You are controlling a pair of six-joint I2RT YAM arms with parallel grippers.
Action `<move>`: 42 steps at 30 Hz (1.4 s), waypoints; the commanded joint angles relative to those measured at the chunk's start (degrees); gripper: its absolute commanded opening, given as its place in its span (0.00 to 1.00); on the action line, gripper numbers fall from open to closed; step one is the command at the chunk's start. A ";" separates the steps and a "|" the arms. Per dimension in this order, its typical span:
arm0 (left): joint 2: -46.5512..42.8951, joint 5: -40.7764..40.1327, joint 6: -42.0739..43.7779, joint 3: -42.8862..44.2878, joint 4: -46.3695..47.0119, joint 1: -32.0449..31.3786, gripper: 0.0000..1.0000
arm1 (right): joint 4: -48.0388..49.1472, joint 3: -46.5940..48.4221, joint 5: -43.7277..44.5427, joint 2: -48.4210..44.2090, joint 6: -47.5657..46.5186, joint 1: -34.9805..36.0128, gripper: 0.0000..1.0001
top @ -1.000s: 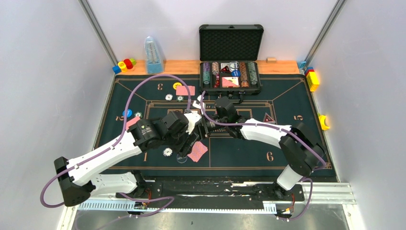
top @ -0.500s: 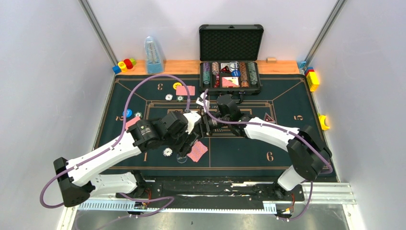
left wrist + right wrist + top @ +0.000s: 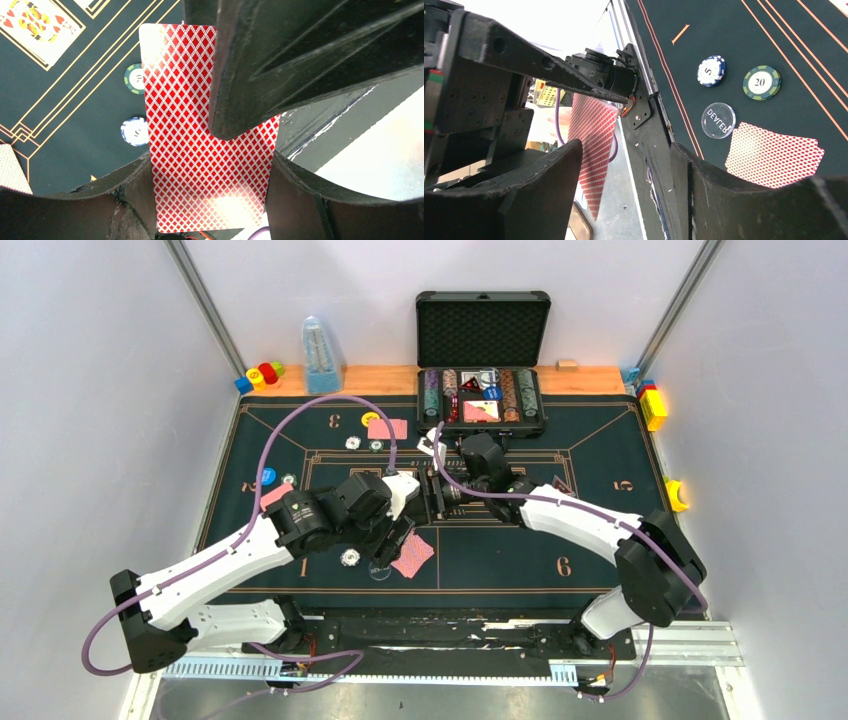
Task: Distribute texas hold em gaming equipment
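My left gripper is shut on a red-diamond-backed playing card, holding it by its two long edges above the green mat. My right gripper meets it at mid-table. Its jaws are open and straddle the same card, seen edge-on close to the left finger. One right finger overlaps the card's face. Below on the mat lie another card, a clear dealer button, a blue-white chip and a green chip.
The open black case holding chips and cards stands at the back of the mat. Cards, chips and discs lie by mat spots 3 and 2. A clear blue bottle and toy blocks line the edges.
My right gripper has drawn back to the right from the card held by the left gripper, and its jaws have opened. The left gripper has kept still with the card.
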 commanded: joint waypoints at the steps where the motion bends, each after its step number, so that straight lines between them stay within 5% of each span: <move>1: -1.40 0.17 0.65 0.68 1.58 0.04 0.00 | -1.50 1.71 1.74 -4.31 -2.68 -0.33 0.64; 7: -1.28 0.10 0.64 0.64 1.57 0.04 0.00 | -2.97 1.51 2.42 -6.52 -3.23 -0.33 0.57; 22: -1.20 0.08 0.63 0.66 1.52 0.04 0.00 | -8.64 1.79 7.27 -9.69 -4.98 -0.33 0.17; 32: -1.63 0.17 0.66 0.63 1.50 0.04 0.00 | -11.16 2.74 13.38 -12.18 -7.34 -0.31 0.00; 42: -1.54 -0.23 0.48 0.64 1.40 0.04 0.00 | -12.62 3.31 14.81 -18.13 -14.37 -2.18 0.00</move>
